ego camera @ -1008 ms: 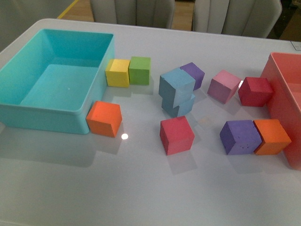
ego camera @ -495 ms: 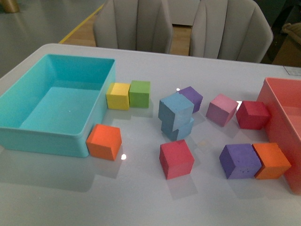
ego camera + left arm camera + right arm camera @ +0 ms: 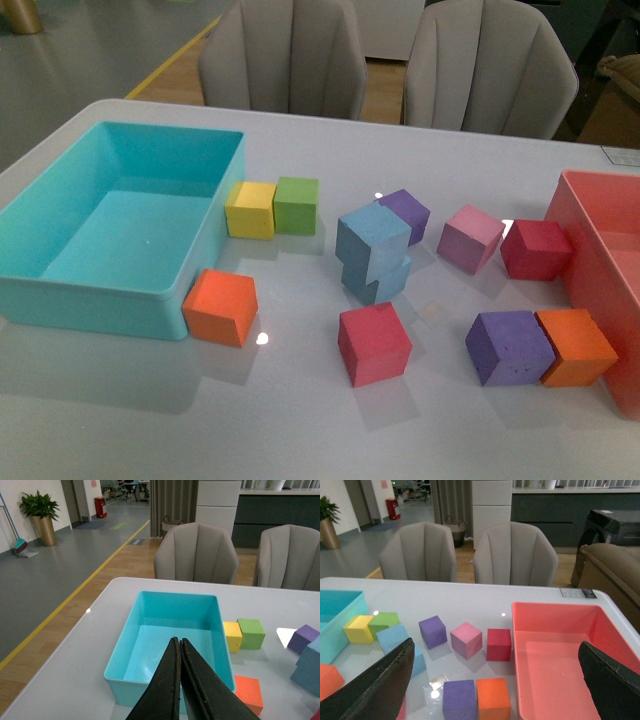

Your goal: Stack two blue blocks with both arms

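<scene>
The 2 blue blocks are sitting mid-table as a stack: the upper block (image 3: 372, 234) is resting on the lower block (image 3: 383, 279), twisted out of line with it (a purple cube (image 3: 405, 214) is just behind). The left gripper (image 3: 180, 652) is held level on the near side of the turquoise bin (image 3: 150, 611), fingers pressed together on nothing. The right gripper (image 3: 495, 667) is holding its fingers wide apart.

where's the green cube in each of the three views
Front view: the green cube sits left of centre, touching the yellow cube, just beyond the turquoise bin.
Left wrist view: green cube beside the yellow cube, next to the bin.
Right wrist view: green cube beside the yellow cube.
Shared landmark: the yellow cube.
</scene>
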Robot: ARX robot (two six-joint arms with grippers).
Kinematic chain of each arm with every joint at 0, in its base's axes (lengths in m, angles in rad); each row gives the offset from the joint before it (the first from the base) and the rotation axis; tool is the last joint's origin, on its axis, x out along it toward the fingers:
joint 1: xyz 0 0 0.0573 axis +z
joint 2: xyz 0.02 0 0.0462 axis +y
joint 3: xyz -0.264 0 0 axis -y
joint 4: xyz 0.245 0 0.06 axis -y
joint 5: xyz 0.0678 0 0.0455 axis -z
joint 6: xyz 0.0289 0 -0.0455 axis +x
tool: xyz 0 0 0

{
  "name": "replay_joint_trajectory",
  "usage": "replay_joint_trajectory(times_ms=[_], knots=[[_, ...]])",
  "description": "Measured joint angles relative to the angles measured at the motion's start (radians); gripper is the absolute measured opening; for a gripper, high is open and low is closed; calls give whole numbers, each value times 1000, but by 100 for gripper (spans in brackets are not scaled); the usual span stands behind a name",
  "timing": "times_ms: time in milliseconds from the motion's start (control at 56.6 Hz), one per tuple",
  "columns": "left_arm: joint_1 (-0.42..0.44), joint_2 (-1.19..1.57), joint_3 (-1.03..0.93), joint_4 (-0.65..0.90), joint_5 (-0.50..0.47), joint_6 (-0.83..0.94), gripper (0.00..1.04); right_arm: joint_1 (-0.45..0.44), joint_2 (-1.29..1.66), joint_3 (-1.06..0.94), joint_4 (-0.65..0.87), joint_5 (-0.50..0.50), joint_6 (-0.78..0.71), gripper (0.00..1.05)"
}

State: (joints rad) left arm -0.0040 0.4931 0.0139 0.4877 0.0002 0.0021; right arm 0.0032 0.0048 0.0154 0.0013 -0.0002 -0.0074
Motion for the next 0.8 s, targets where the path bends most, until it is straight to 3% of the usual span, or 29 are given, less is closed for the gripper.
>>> replay_joint_trajectory(times_ms=[795], knots=[[0, -333, 0, -328, 0, 0, 2, 0, 0, 0, 0, 0, 0, 96]])
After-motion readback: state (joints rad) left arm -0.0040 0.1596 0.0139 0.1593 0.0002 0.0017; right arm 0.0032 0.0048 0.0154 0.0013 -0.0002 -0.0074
